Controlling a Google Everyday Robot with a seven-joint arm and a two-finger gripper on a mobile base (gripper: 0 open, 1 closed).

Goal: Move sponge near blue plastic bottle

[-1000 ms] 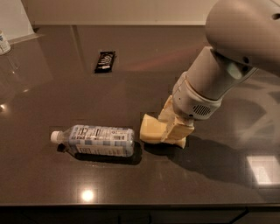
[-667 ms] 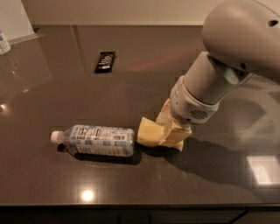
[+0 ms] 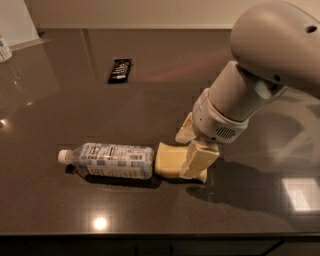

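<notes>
Sponge has edged left, now almost touching the base of the blue plastic bottle, which lies crosswise, cap left; our gripper is releasing the sponge.

Dark glossy countertop with spots of reflected light, pale wall behind.

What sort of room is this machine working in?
Probably a kitchen or break-room counter: a polished countertop, a blue plastic bottle and snack bar wrapper lying on it, the claw releasing a sponge beside the bottle.
</notes>
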